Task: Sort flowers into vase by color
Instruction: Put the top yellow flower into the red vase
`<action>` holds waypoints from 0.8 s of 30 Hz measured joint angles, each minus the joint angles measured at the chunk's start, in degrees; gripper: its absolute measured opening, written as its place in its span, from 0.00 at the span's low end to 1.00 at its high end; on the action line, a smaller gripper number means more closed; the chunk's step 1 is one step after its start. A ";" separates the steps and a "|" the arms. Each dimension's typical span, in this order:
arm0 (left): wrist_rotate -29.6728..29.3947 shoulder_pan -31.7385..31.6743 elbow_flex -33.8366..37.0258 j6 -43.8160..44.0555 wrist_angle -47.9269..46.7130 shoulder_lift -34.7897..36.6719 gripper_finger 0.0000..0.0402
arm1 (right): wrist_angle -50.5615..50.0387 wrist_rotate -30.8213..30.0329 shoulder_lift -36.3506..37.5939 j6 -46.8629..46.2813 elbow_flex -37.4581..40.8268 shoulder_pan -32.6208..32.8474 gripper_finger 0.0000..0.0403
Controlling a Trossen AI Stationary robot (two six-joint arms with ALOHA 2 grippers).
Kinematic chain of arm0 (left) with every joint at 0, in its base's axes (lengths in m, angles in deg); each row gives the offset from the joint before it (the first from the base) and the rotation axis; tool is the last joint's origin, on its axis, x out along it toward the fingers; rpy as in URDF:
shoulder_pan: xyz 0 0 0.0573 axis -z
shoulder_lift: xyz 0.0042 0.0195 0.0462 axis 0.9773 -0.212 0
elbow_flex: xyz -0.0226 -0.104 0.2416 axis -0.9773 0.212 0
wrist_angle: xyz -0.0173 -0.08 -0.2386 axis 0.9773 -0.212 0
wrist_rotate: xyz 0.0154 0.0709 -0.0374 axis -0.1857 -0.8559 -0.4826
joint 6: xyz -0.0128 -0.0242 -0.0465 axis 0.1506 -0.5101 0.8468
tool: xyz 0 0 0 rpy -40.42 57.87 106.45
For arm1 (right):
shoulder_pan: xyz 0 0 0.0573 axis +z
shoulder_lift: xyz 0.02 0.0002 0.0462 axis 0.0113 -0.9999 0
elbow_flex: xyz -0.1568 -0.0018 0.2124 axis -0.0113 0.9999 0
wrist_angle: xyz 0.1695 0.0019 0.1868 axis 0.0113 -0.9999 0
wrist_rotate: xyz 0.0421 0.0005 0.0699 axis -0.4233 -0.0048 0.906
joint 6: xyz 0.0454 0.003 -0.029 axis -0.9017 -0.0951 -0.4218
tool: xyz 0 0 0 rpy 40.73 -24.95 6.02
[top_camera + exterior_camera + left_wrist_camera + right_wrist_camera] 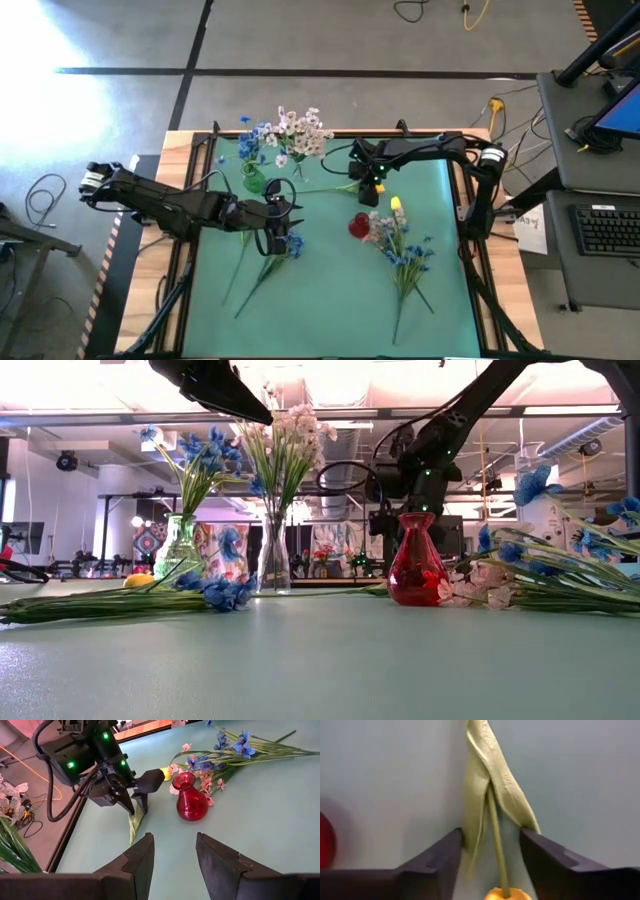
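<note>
Right jaws [490, 857] straddle the yellow tulip stem [495, 835], not yet pinching; left jaws [175, 852] spread.

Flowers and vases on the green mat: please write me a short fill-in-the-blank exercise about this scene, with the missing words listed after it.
1. The blue flowers already sorted stand in the ____ vase.
2. The vase that holds no flowers yet is ____.
3. The right tool has its fingers on either side of the stem of a ____ flower.
4. The pale pink-white flowers stand in a ____ glass vase.

Missing words: green; red; yellow; clear
</note>
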 joint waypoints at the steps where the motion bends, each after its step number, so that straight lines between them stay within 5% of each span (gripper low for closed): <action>1: 0.01 0.00 0.00 0.04 -0.04 0.00 0.33 | 0.04 -0.11 0.00 0.02 -0.02 0.00 0.40; 12: 0.01 0.00 0.00 0.56 -0.04 0.00 0.33 | -1.02 0.32 3.02 -0.13 0.07 0.04 0.06; 24: 0.03 0.00 0.02 1.57 1.37 0.00 0.33 | -19.90 -6.28 13.83 -2.46 -5.06 0.07 0.04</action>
